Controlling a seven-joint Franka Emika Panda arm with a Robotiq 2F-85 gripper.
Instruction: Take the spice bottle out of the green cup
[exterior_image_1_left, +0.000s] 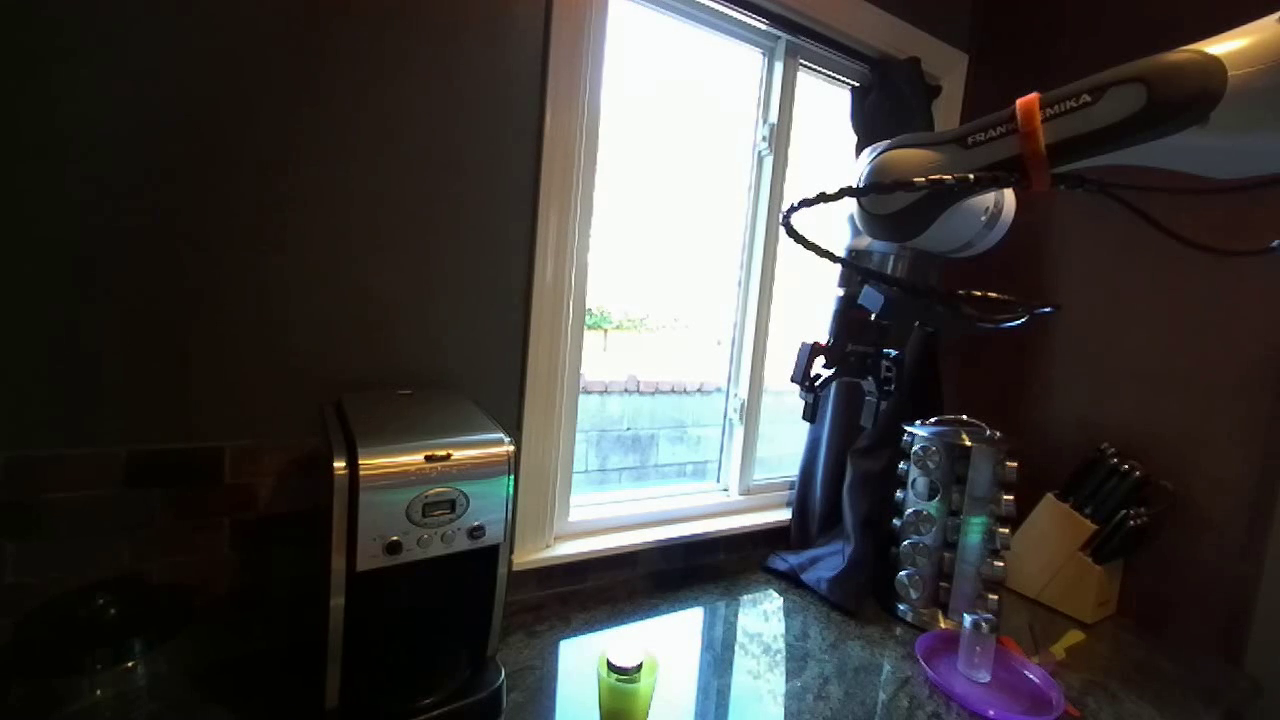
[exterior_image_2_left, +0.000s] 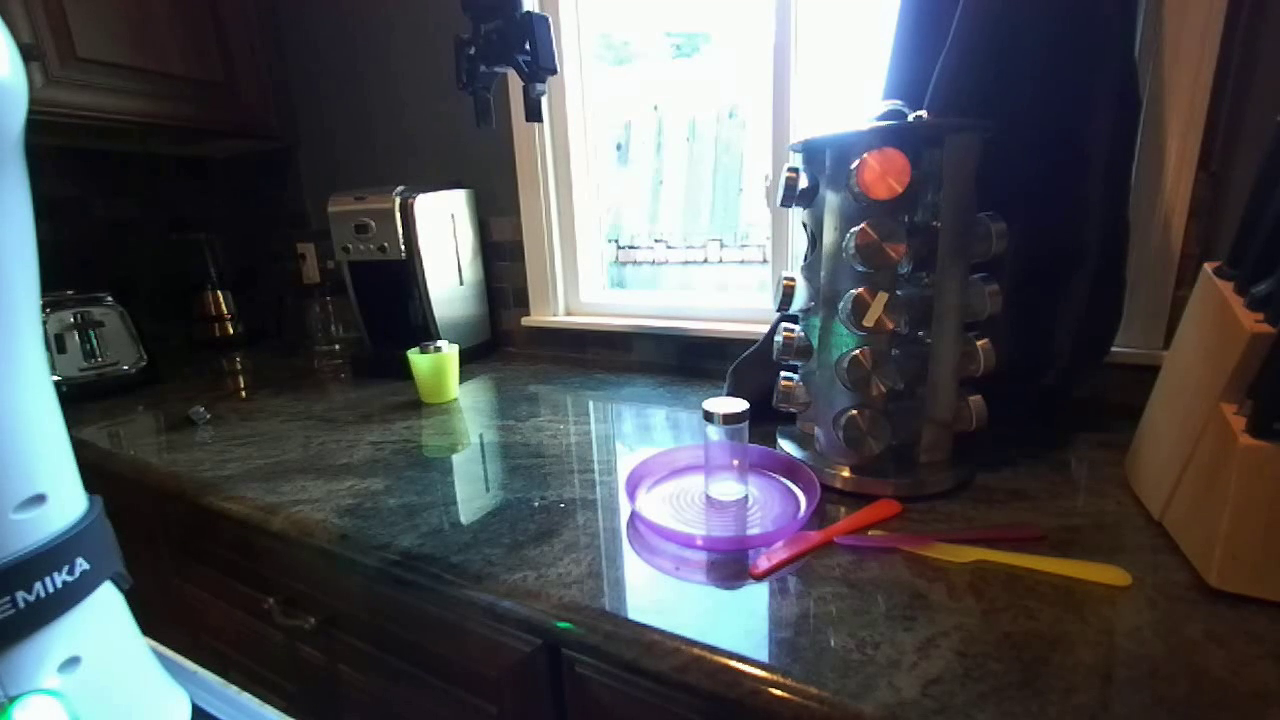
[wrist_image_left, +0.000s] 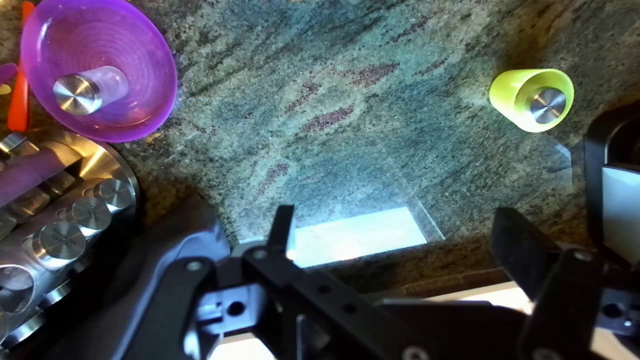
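Note:
The green cup (wrist_image_left: 507, 95) stands upright on the counter; it also shows in both exterior views (exterior_image_1_left: 625, 700) (exterior_image_2_left: 434, 380). The spice bottle (wrist_image_left: 548, 105) stands inside the cup. Its round metal lid shows at the cup's mouth, also in both exterior views (exterior_image_1_left: 626, 667) (exterior_image_2_left: 434, 346), while its lower body is hidden by the cup wall. My gripper (wrist_image_left: 395, 215) is open and empty, fingers pointing down. It hangs high above the counter in both exterior views (exterior_image_1_left: 839, 410) (exterior_image_2_left: 509, 110), well apart from the cup.
A purple dish (exterior_image_2_left: 650, 515) holds another clear bottle (exterior_image_2_left: 727, 460) with a metal lid. Beside it stand a tall spice rack (exterior_image_2_left: 945, 300) and a knife block (exterior_image_1_left: 1065, 560). Red (exterior_image_2_left: 830, 538) and yellow (exterior_image_2_left: 1050, 565) plastic knives lie nearby. A coffee maker (exterior_image_2_left: 445, 270) stands close behind the cup.

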